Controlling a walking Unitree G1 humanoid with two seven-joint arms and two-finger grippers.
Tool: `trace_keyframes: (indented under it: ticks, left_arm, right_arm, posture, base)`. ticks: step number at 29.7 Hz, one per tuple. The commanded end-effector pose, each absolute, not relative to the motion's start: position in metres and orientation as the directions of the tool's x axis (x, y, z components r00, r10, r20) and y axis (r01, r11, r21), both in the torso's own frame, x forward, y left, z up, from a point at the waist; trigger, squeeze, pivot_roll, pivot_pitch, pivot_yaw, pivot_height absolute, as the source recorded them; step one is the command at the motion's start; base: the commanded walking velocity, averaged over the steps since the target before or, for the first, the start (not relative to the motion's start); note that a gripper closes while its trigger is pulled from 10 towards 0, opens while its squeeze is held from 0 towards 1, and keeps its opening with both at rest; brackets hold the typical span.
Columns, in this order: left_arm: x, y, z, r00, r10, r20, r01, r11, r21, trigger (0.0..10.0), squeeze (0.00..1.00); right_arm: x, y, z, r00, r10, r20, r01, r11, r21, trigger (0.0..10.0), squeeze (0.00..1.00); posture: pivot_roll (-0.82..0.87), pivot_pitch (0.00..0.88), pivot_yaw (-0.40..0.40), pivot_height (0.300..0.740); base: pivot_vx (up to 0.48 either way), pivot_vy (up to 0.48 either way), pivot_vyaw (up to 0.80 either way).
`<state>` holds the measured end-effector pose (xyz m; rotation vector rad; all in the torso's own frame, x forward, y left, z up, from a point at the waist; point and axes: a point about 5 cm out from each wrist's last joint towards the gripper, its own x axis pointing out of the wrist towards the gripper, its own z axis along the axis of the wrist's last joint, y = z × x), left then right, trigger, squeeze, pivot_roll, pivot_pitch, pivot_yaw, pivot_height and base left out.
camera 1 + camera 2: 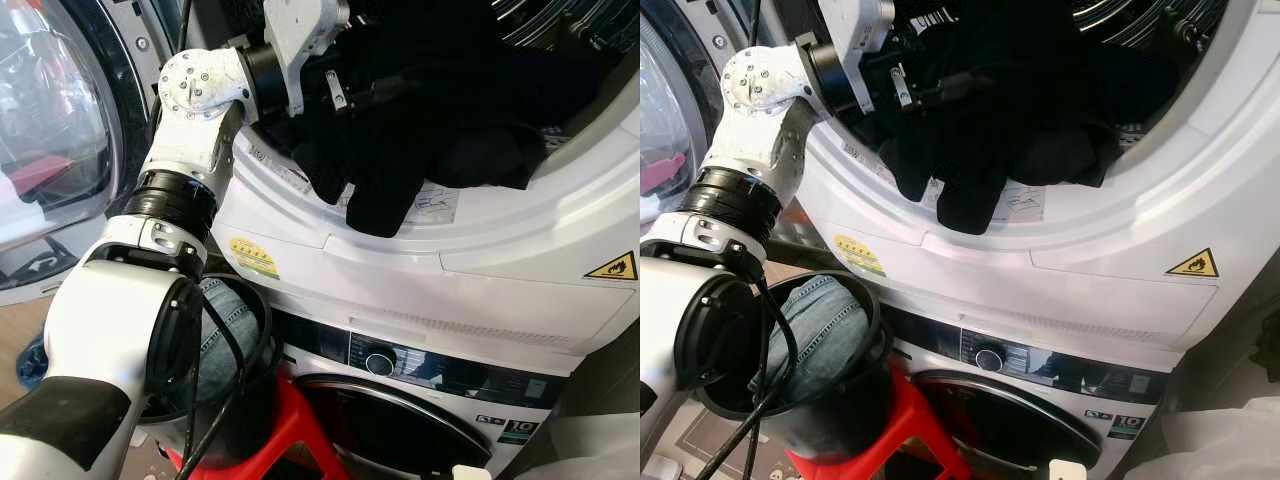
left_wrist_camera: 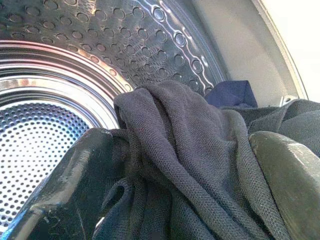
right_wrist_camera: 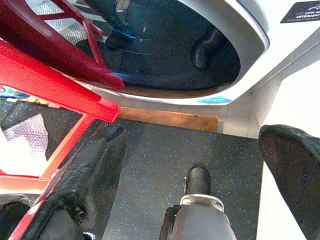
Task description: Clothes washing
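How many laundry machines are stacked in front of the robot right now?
2. The upper machine has its door open, with dark clothes spilling over the rim. The lower machine, with a control knob, sits directly beneath it.

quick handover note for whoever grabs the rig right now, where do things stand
Left tool: inside the upper machine's perforated steel drum, open around the dark grey knit garment.
Right tool: open, holds nothing, hanging low over the dark speckled floor by the red plastic stool.
Done: the dark garment is partly in; part drapes out over the white door rim.
Left: push it fully in, then load the blue jeans from the black bucket.
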<state>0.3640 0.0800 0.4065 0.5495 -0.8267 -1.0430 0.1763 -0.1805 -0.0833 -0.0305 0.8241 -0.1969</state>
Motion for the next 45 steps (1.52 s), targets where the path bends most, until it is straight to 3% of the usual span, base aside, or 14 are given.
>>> trace_keyframes:
  ticks: [1,6,11,38,45]
  left_arm:
    - [0.363,0.087,0.408,0.261,-0.905,0.337,0.520,0.426,0.741,10.0,0.00]
    - [0.362,0.089,0.409,0.262,-0.903,0.341,0.525,0.429,0.735,10.0,0.00]
    - [0.354,0.090,0.411,0.209,-0.915,0.344,0.550,0.401,0.733,10.0,0.00]
    - [0.330,0.097,0.419,0.176,-0.907,0.382,0.510,0.416,0.753,10.0,0.00]
    - [0.300,0.090,0.405,0.021,-0.959,0.281,0.575,0.242,0.781,10.0,0.00]
  right_arm:
    - [0.176,-0.174,-0.085,0.653,-0.165,-0.739,0.150,0.985,-0.087,10.0,0.00]
    - [0.177,-0.174,-0.084,0.654,-0.167,-0.738,0.154,0.984,-0.086,10.0,0.00]
    - [0.177,-0.175,-0.084,0.655,-0.171,-0.736,0.159,0.983,-0.087,10.0,0.00]
    - [0.177,-0.176,-0.084,0.652,-0.174,-0.738,0.166,0.982,-0.086,10.0,0.00]
    - [0.178,-0.175,-0.084,0.655,-0.171,-0.736,0.164,0.983,-0.082,10.0,0.00]
  posture:
    - [-0.06,0.000,0.159,0.740]
    - [-0.07,0.000,0.160,0.740]
    - [-0.07,0.000,0.161,0.740]
    - [-0.05,0.011,0.159,0.740]
    - [-0.04,0.011,0.156,0.740]
  base:
    - [0.000,0.000,0.00]
    - [0.000,0.000,0.00]
    - [0.000,0.000,0.00]
    - [0.000,0.000,0.00]
    - [0.000,0.000,0.00]
